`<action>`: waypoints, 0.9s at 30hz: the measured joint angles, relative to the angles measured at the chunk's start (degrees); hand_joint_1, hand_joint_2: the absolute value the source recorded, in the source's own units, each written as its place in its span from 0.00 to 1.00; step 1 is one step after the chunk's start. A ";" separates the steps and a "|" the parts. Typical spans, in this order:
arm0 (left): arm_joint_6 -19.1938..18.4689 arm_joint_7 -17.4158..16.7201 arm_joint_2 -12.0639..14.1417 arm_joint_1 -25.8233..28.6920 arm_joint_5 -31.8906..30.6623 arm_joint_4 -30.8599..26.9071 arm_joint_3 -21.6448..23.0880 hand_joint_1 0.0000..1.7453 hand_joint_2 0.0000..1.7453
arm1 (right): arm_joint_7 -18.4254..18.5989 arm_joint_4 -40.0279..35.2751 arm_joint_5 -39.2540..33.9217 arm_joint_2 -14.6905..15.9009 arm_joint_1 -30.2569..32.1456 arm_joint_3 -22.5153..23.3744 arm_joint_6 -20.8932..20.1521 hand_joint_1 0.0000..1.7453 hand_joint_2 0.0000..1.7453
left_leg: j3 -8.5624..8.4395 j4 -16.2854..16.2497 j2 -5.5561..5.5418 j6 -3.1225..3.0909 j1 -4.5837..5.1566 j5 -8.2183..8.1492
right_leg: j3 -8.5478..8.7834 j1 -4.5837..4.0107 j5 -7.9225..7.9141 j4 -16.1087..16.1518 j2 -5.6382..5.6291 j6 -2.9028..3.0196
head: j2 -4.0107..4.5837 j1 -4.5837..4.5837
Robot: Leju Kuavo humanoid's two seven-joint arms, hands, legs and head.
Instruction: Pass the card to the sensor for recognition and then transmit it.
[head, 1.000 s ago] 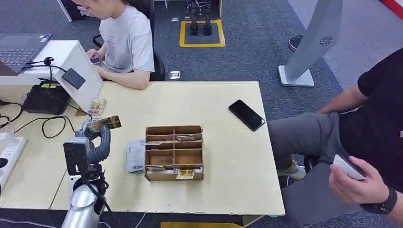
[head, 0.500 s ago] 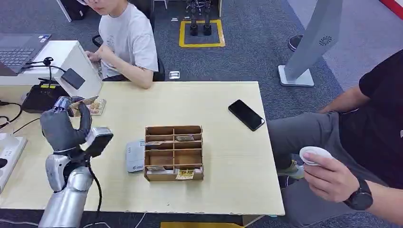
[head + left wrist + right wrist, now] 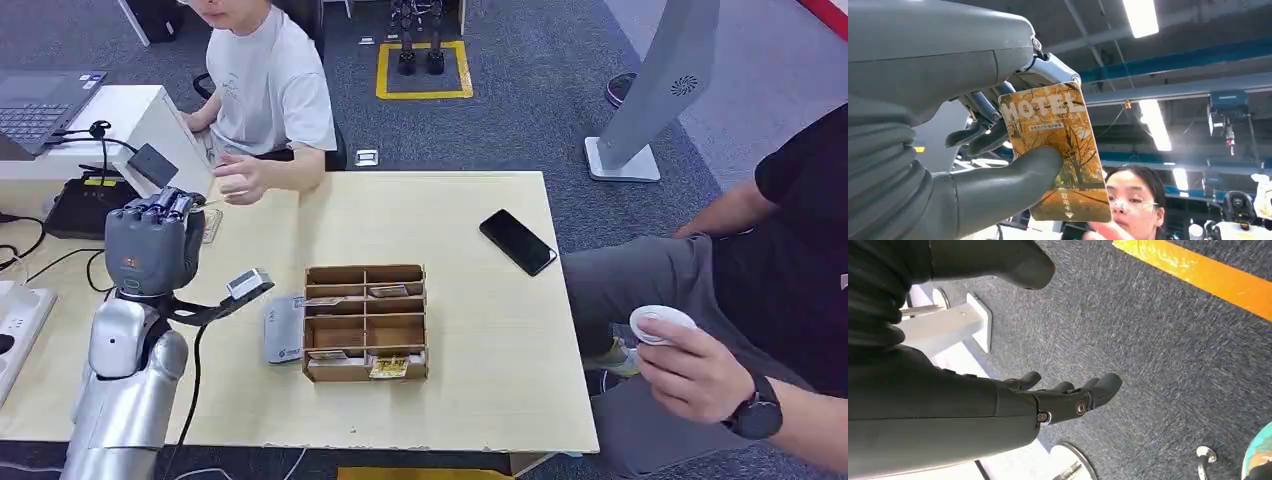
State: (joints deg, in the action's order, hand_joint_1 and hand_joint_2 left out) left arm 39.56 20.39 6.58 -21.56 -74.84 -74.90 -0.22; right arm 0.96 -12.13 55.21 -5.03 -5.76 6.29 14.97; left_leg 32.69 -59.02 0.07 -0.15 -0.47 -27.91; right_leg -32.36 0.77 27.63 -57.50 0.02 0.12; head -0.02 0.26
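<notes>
Wooden table with a divided card box at its middle and a black sensor on a slanted white stand at the far left corner. Seated behind that corner, a person, hand reaching toward the robot. Judged late in the task: card raised close by the sensor, whether read cannot be told, handover not yet done. Left hand lifted, back toward the head camera, fingers up, pinching the hotel card between thumb and fingers. Right hand hanging over the carpet, fingers apart, grasping nothing.
</notes>
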 joint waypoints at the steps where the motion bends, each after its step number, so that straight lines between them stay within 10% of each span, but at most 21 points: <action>1: 0.00 0.00 -0.02 -0.09 0.35 0.22 0.00 1.00 1.00 | 0.15 0.00 0.04 0.00 -0.01 0.00 0.00 0.00 1.00 | 0.00 0.00 0.00 0.00 0.00 0.00 | 0.00 0.00 0.00 0.00 0.00 0.00 | 0.02 0.02; 2: 0.00 0.00 -0.07 -0.20 0.81 0.44 0.00 1.00 1.00 | 0.22 -0.02 0.07 0.00 0.00 0.00 0.02 0.00 1.00 | 0.00 0.00 0.00 0.00 0.00 0.00 | 0.00 0.00 0.00 0.00 0.00 0.00 | 0.02 0.00; 3: 0.00 0.02 -0.13 -0.35 1.18 0.70 0.00 0.00 1.00 | 0.22 -0.02 0.07 0.00 0.00 0.00 0.07 0.00 0.00 | 0.00 0.00 0.00 0.00 0.00 0.00 | 0.00 0.00 0.00 0.00 0.00 0.00 | 0.02 0.02; 27: -0.59 -6.84 1.55 -0.96 14.74 4.17 6.07 0.00 1.00 | -0.96 -0.02 -0.15 0.00 0.41 0.46 1.27 0.00 0.00 | 0.02 -0.01 0.01 0.00 0.00 0.00 | -0.03 0.00 0.00 0.00 -0.05 0.00 | 0.02 0.02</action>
State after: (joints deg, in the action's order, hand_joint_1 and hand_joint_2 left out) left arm 38.97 13.55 8.13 -22.53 -60.10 -70.73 5.86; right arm 0.00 -12.15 55.06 -5.03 -5.35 6.75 16.24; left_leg 32.71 -59.02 0.08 -0.15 -0.47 -27.91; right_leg -32.39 0.77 27.63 -57.50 -0.03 0.13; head 0.00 0.28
